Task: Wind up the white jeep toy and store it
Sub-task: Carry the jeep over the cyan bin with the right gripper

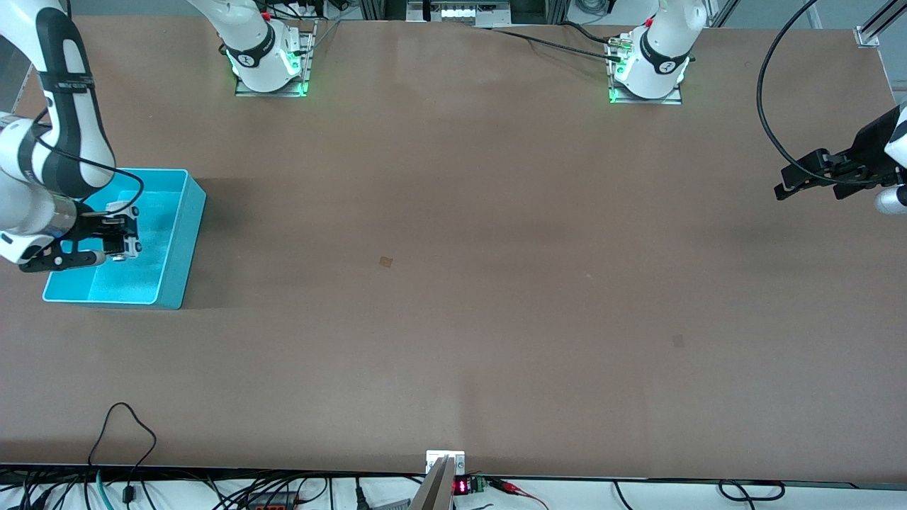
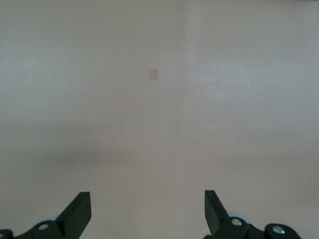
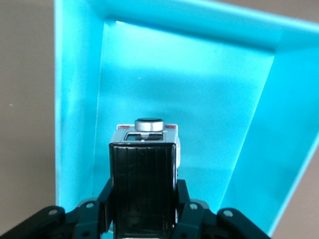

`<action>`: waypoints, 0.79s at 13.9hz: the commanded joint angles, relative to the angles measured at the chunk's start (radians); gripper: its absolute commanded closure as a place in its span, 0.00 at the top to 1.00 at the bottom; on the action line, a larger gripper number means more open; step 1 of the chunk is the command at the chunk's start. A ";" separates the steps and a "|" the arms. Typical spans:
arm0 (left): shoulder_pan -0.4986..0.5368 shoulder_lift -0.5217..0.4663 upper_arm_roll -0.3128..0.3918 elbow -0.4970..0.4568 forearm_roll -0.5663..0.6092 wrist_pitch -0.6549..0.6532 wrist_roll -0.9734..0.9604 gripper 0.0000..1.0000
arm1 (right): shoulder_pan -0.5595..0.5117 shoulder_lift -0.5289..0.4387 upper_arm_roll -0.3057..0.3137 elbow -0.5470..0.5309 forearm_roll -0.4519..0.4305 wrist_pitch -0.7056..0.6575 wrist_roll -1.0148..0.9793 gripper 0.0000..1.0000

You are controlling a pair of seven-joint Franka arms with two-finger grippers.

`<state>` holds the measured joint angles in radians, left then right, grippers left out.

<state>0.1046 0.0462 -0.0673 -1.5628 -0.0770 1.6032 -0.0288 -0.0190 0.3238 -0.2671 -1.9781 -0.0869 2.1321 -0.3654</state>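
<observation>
Right gripper [image 1: 117,237] hangs over the turquoise bin [image 1: 181,241], which sits at about 9 o'clock on the brown table [image 1: 453,283], at the right arm's end. Its fingers are clamped on the white jeep toy [image 1: 122,230], one against each flank of the small car. In the right wrist view the jeep [image 3: 144,169] fills the space between the two black fingers [image 3: 102,199], its black roof panel facing the camera and a round spare wheel showing at its 12 o'clock end. The toy is held up in the air above the bin's bare turquoise floor [image 3: 199,99], with the bin's walls rising around it on three sides in that view. In the front view the jeep shows only as a small white and dark shape at the fingertips, just inside the bin's outline.

Toward 3 o'clock on the table, the left gripper [image 1: 804,180] waits over the bare surface at the left arm's end, well apart from the bin and the toy. Its fingers stand wide apart with nothing between them; the left wrist view shows the two dark fingertips [image 2: 77,211] spread to either side over plain tabletop [image 2: 159,124].
</observation>
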 commanded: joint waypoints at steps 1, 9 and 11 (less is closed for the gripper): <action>0.007 -0.014 -0.006 -0.011 0.022 -0.005 0.006 1.00 | 0.004 0.004 -0.004 -0.060 -0.020 0.096 0.033 0.00; 0.007 -0.012 -0.005 -0.011 0.022 -0.005 0.006 1.00 | -0.024 0.087 -0.015 -0.088 -0.037 0.236 0.048 0.00; 0.007 -0.012 -0.005 -0.011 0.022 -0.005 0.006 1.00 | -0.024 0.092 -0.017 -0.088 -0.036 0.238 0.048 0.00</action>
<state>0.1057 0.0461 -0.0671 -1.5654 -0.0770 1.6020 -0.0288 -0.0350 0.4222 -0.2862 -2.0606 -0.1028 2.3584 -0.3389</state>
